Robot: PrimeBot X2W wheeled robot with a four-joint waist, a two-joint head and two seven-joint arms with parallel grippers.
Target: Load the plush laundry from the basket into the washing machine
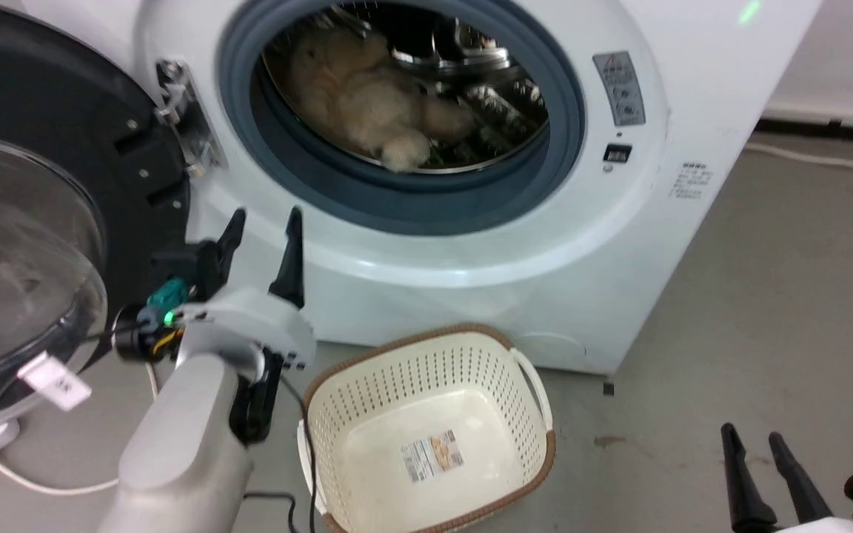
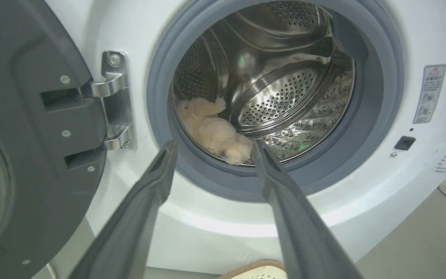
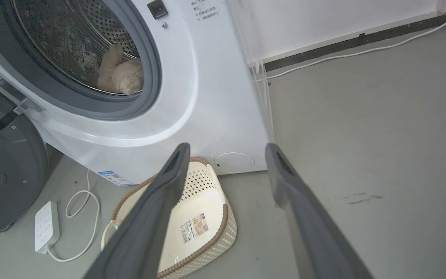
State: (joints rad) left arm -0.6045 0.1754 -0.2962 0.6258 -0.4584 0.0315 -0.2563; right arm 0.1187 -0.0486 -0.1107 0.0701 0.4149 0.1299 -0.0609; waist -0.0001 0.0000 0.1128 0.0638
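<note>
A laundry corner: white washing machine (image 1: 412, 222) on bare grey concrete floor (image 3: 362, 135), power strip (image 3: 47, 226) nearby.

floor (image 3: 381, 116): grey, perhaps concrete | wall (image 3: 323, 23): white (dark skirting (image 3: 347, 42)) | power strip (image 3: 47, 226): white, on floor

Cream-beige toy (image 1: 367, 104) against a shiny silver drum (image 2: 281, 97) dotted with rows of small holes. The washer (image 1: 471, 281) is white, its opening ringed in blue-grey rubber (image 1: 412, 203). The door (image 1: 64, 111) is black-framed around clear glass. The floor (image 1: 767, 296) is plain grey. The basket (image 1: 426, 366) is cream, patterned with a grid of holes, with a brown woven-look rim and white handles. Its label (image 1: 432, 455) is white with dark print. Left tool (image 1: 266, 215) and right tool (image 1: 752, 433) have near-black fingers.
</note>
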